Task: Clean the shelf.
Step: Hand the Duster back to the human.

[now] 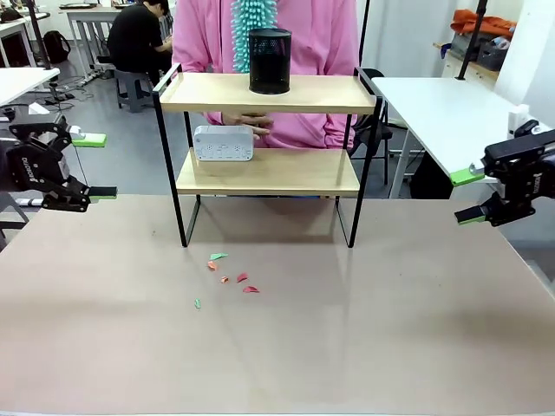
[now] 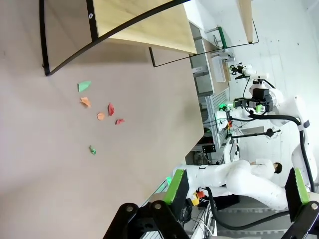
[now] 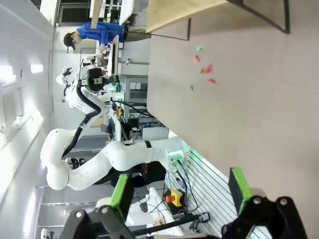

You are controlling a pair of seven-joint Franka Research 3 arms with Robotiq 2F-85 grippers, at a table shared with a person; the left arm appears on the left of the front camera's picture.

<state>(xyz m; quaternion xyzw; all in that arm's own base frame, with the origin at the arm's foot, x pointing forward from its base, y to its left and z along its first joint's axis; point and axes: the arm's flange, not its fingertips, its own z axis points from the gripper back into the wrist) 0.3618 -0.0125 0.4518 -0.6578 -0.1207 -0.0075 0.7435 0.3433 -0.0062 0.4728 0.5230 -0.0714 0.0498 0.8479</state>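
Left tool (image 1: 95,165) at counter's left edge, jaws apart, holding nothing, well apart from shelf. Shelf (image 1: 267,172) stands at far middle of counter (image 1: 390,329); black mesh cup (image 1: 270,61) on top board, white box (image 1: 223,143) on lower board, person's hand (image 1: 253,123) just behind box. Paper scraps (image 1: 227,276) lie on counter in front of shelf. Right tool (image 1: 469,195) at right edge, jaws apart, empty. Judgement: cleaning barely begun; both boards not yet cleared, scraps left.
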